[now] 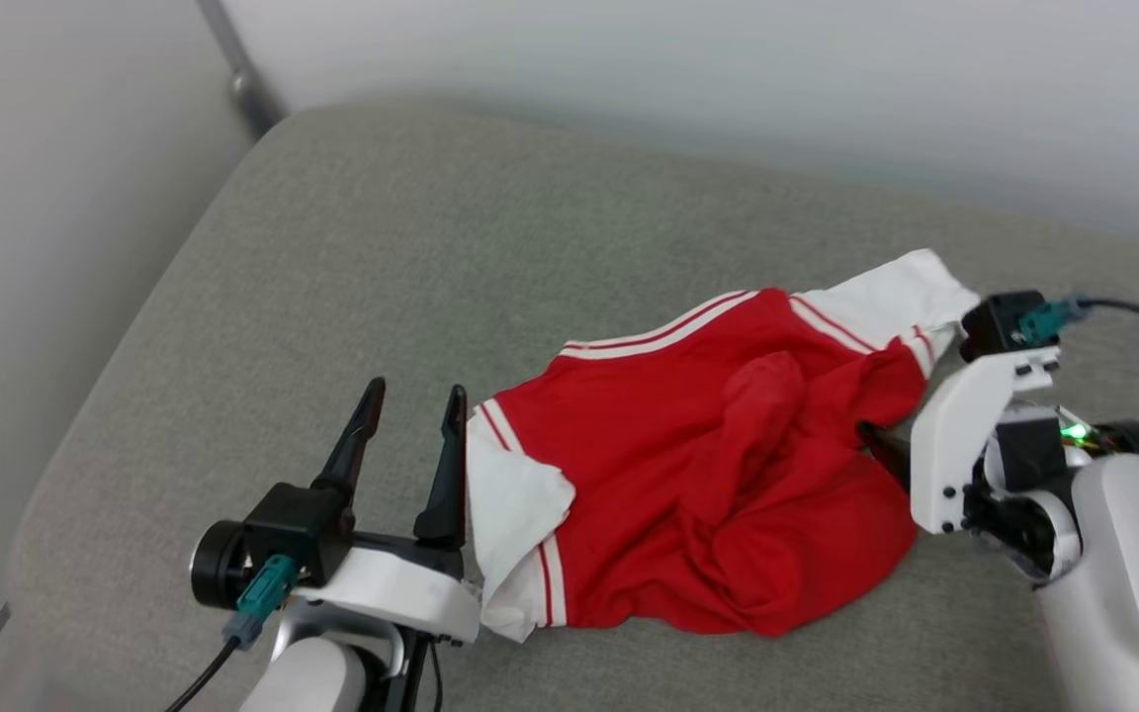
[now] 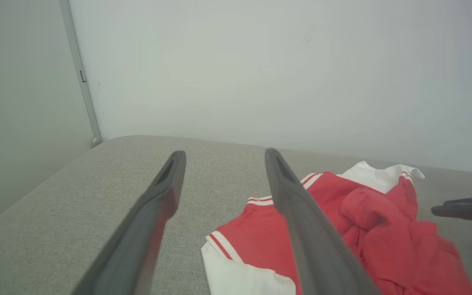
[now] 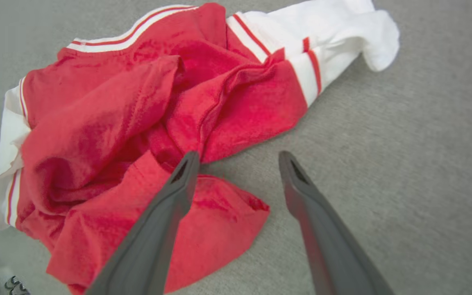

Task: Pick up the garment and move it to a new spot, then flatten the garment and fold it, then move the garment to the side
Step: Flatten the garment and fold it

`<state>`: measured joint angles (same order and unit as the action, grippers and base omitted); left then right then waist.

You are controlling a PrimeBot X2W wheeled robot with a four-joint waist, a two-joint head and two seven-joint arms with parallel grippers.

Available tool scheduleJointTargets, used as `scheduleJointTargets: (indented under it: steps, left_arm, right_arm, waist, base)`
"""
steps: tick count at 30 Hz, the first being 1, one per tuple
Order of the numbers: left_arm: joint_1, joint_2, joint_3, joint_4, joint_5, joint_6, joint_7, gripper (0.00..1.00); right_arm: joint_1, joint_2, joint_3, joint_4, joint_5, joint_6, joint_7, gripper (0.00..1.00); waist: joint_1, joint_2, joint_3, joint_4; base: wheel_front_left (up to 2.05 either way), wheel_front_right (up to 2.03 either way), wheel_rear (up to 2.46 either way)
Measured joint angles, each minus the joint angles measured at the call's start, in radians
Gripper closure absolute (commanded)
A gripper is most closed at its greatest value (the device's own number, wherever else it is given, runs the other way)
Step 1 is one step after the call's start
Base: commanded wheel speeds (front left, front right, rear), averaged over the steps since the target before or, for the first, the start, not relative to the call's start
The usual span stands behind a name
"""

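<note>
A: Black fingers of the right gripper (image 3: 239, 155) are spread wide and empty. One tip is over the garment's (image 1: 708, 475) red edge, the other over bare cushion (image 1: 382, 247).
B: And the left gripper (image 1: 416, 388)?
A: Also wide and empty, just beside the garment's white sleeve (image 1: 515, 504). The garment lies crumpled between them, its long axis running from gripper to gripper. I judge the right nearer. Folds hide its front.

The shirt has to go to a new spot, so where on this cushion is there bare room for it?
The widest bare stretch of the cushion lies between the garment and the wall, running to the rounded far-left corner. It is crowded near the front, where the left gripper and right gripper flank the garment.
</note>
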<state>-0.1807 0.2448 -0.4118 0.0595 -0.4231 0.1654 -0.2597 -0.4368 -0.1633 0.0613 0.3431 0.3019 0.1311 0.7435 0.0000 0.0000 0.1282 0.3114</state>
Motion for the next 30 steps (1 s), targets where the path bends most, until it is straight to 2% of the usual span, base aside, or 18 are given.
scheduleJointTargets:
  steps: [5, 14, 15, 16, 17, 23, 30]
  left_arm:
    - [-0.028, -0.040, 0.011, 0.008, 0.018, -0.024, -0.001, 0.00]
    - [-0.034, -0.090, 0.048, 0.028, 0.064, -0.063, -0.002, 0.00]
    - [-0.034, -0.093, 0.052, 0.032, 0.070, -0.069, -0.002, 0.00]
    - [-0.034, -0.095, 0.056, 0.033, 0.075, -0.071, -0.002, 0.00]
    - [-0.034, -0.097, 0.061, 0.035, 0.078, -0.075, -0.002, 0.00]
    - [-0.027, -0.098, 0.090, 0.046, 0.097, -0.086, -0.003, 0.00]
    - [0.017, -0.074, 0.114, 0.050, 0.109, -0.086, -0.003, 0.00]
  right_arm:
    - [-0.082, -0.012, 0.047, 0.092, 0.019, 0.000, 0.046, 0.00]
    - [-0.142, -0.001, 0.044, 0.245, 0.022, 0.000, 0.050, 0.01]
    - [-0.147, 0.001, 0.046, 0.253, 0.023, 0.000, 0.049, 0.45]
    - [-0.153, 0.003, 0.052, 0.260, 0.024, 0.000, 0.047, 0.80]
    - [-0.155, 0.006, 0.058, 0.263, 0.030, 0.000, 0.038, 1.00]
    - [-0.151, 0.003, 0.119, 0.235, 0.048, 0.000, -0.043, 1.00]
    - [-0.074, -0.060, 0.137, 0.032, 0.053, 0.000, -0.106, 1.00]
  waist:
    - [0.0000, 0.0000, 0.060, 0.048]
    - [0.0000, 0.0000, 0.124, 0.086]
    - [-0.0001, 0.0000, 0.123, 0.083]
    - [0.0000, 0.0000, 0.122, 0.079]
    - [0.0000, 0.0000, 0.120, 0.075]
    - [0.0001, 0.0000, 0.090, 0.040]
    - [0.0001, 0.0000, 0.031, -0.030]
  base:
    - [0.00, 0.00, 0.00]
    - [0.00, 0.00, 0.00]
    - [0.00, 0.00, 0.00]
    - [0.00, 0.00, 0.00]
    - [0.00, 0.00, 0.00]
    - [0.00, 0.00, 0.00]
    - [0.00, 0.00, 0.00]
